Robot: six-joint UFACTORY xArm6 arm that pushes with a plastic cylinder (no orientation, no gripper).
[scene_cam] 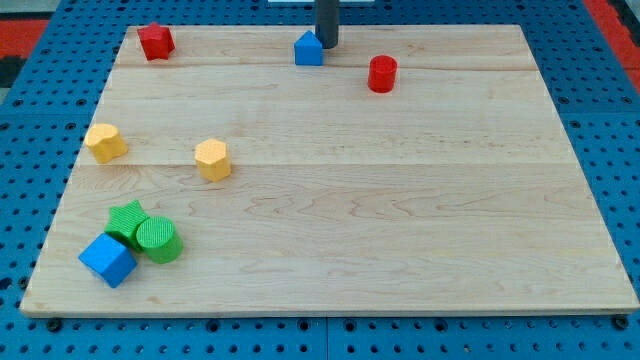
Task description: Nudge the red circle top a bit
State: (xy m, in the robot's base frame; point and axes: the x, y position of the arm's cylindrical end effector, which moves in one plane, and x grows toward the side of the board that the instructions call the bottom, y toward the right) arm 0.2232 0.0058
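blue cube (107, 260), green cylinder (159, 240) and green star (127, 220) are clustered touching by the board's bottom-left corner. red circle (382, 74) is seen near the top edge, right of my tip (327, 46), which touches the blue pentagon block (309, 49). no claw is fitted.

Pale wood board (400, 220) w/ plank seams on blue pegboard (20, 120); red strips at corners.

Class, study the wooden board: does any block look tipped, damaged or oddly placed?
Nothing stands out. All blocks sit flat and intact, including the red cylinder block. My tip sits beside the blue pentagon-like block, on its right.
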